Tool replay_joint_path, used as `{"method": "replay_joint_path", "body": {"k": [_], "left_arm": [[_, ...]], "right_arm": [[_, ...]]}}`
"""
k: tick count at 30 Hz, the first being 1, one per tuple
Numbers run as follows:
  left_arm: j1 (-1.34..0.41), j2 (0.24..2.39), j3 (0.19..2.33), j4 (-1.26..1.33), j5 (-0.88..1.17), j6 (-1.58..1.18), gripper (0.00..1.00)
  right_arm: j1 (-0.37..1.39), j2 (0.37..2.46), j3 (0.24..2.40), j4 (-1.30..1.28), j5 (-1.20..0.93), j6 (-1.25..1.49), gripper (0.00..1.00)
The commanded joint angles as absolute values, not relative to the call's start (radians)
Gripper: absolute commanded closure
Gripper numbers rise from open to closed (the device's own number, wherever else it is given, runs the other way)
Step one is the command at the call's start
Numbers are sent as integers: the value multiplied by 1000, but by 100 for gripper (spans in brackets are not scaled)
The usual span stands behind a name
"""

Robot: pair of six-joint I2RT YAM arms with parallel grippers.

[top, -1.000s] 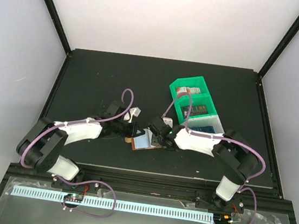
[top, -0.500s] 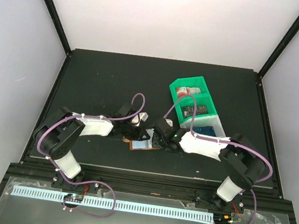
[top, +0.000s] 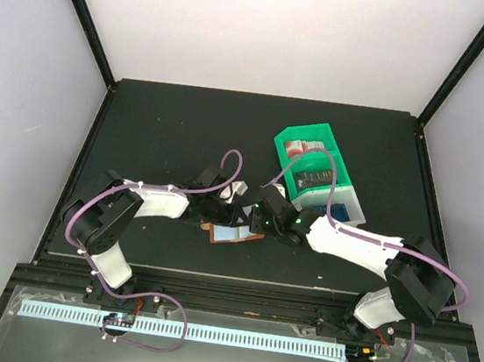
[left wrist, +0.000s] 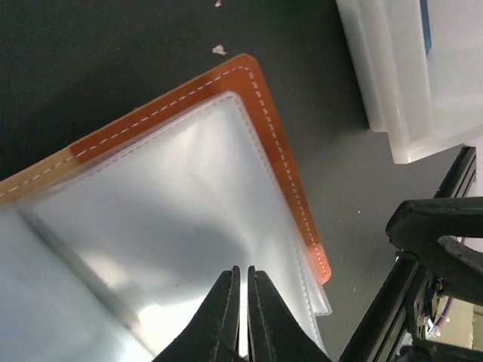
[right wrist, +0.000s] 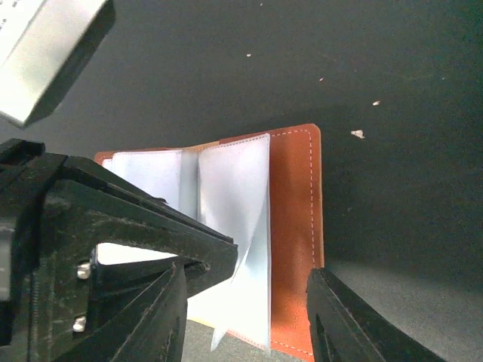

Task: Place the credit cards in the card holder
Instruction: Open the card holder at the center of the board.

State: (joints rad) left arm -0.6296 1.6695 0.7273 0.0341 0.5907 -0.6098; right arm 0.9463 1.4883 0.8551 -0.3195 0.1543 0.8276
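Observation:
The brown card holder point(top: 234, 234) lies open on the black table, its clear sleeves up point(left wrist: 189, 204) point(right wrist: 234, 211). My left gripper point(top: 226, 207) is shut, its tips point(left wrist: 243, 273) resting on a clear sleeve; whether they pinch it I cannot tell. My right gripper point(top: 259, 222) is open, its jaws straddling the holder's near right edge point(right wrist: 245, 317). One sleeve stands lifted beside the left fingers point(right wrist: 151, 226). Credit cards lie in the tray: red-and-white ones point(top: 304, 146), dark ones point(top: 317, 177), and a blue edge point(left wrist: 427, 23).
The green-and-white divided tray point(top: 284, 138) stands right of the grippers, its white wall close to the holder point(left wrist: 392, 90). Both arms meet near the table's front middle. Black frame posts rise at the table's corners.
My left gripper has moved right onto the holder's sleeves. My right arm has stretched out, its elbow swinging right, the gripper staying at the holder's right edge.

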Motion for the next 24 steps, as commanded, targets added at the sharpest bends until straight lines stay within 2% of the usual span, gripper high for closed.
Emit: {"method": "replay_joint_path", "body": {"k": [1, 10, 16, 24], "left_arm": [[-648, 1688, 772, 52, 619, -588, 94], [-734, 1736, 877, -200, 260, -526, 85], [-774, 1762, 892, -246, 177, -520, 74], [-795, 1736, 912, -279, 171, -508, 72]], "right_arm": [[940, 1453, 842, -331, 200, 816, 55], [939, 1384, 797, -405, 364, 947, 57], [935, 1293, 732, -469, 478, 1070, 56], [898, 1220, 749, -501, 495, 979, 51]]}}
